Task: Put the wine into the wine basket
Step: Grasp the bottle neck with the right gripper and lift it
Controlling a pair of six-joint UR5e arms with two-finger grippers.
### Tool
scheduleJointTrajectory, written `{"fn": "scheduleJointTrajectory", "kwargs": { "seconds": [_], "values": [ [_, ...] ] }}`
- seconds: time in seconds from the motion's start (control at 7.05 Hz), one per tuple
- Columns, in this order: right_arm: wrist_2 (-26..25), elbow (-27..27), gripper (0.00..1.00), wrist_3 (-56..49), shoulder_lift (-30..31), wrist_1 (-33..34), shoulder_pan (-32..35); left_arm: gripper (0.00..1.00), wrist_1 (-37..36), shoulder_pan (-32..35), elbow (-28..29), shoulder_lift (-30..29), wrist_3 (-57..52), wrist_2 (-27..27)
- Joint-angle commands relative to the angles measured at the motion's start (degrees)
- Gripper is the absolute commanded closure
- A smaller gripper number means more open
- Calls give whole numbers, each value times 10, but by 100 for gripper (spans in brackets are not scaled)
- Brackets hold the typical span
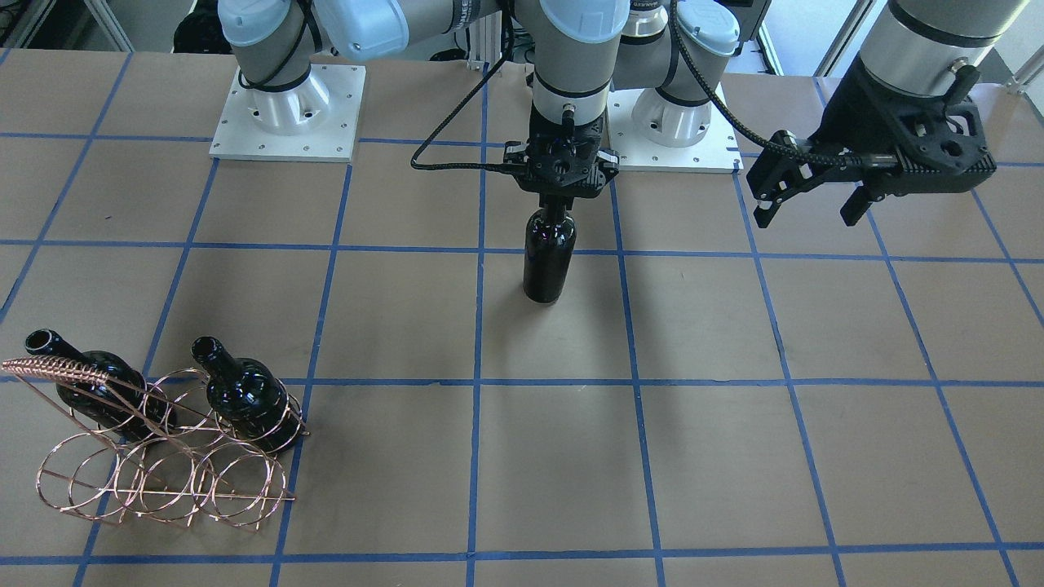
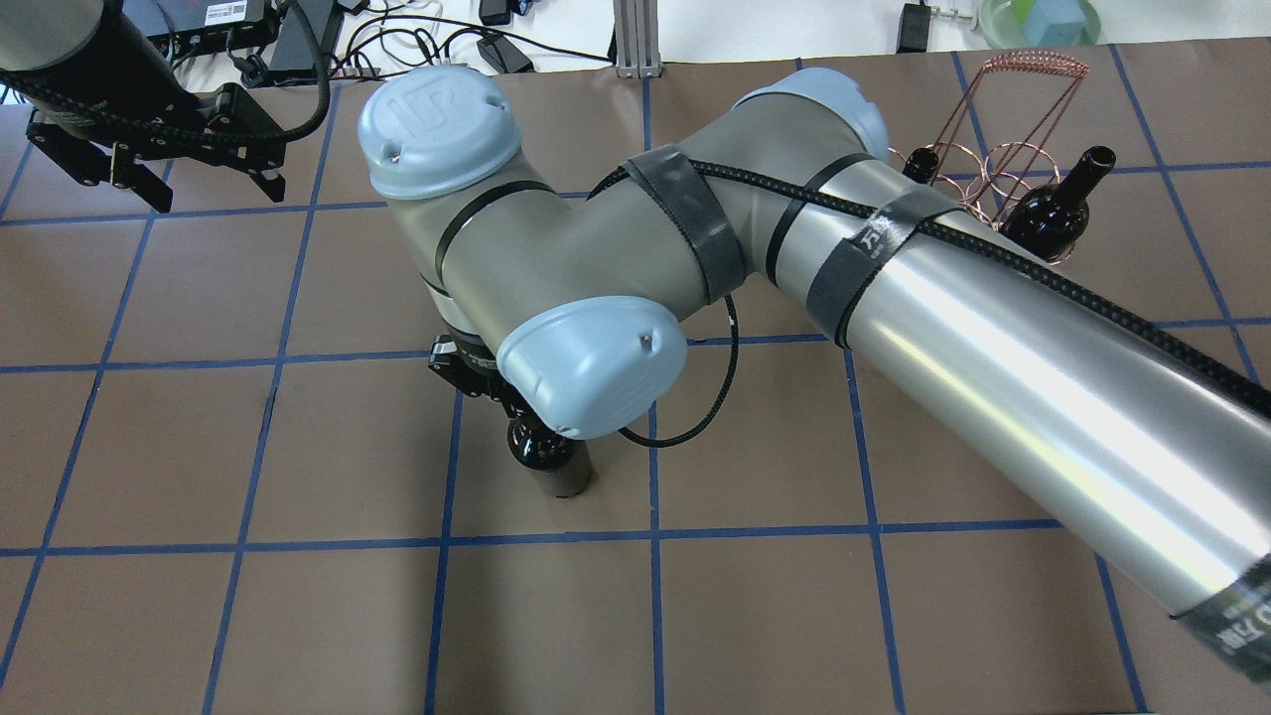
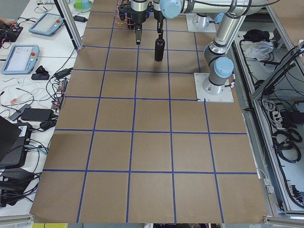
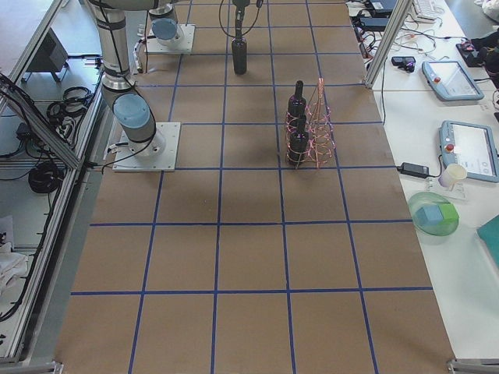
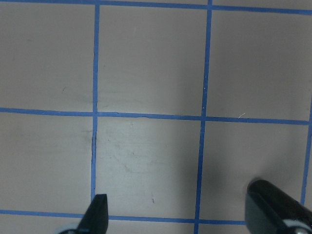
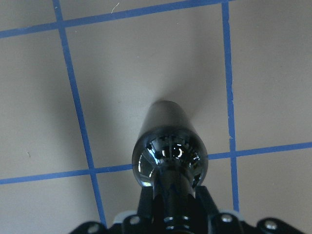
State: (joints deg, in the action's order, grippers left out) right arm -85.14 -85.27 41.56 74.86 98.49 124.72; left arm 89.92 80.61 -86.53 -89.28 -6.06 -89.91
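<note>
Right tool [image 1: 559, 202] tight on neck of upright wine [image 1: 548, 265]

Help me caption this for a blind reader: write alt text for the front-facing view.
The right gripper holds an upright dark bottle by its neck at mid-table. At lower left, a copper wire basket holds two more bottles, and the left gripper hangs open at upper right.
</note>
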Motion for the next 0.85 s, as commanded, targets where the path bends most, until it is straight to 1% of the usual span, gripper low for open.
{"fn": "scheduleJointTrajectory", "kwargs": {
  "seconds": [0.0,0.14,0.28,0.43,0.71],
  "values": [
    [-6,3,99,-64,40,-42,-59,0,0,1,0,1,0,0],
    [-9,3,98,-141,74,-91,-107,0,0,0,0,1,0,0],
    [-13,3,98,-203,98,-122,-159,0,0,0,0,0,0,0],
    [-38,3,97,-282,113,-137,-214,0,0,-1,0,1,0,0],
    [-49,3,95,-446,130,-163,-324,0,0,1,0,1,0,0]
  ]
}}
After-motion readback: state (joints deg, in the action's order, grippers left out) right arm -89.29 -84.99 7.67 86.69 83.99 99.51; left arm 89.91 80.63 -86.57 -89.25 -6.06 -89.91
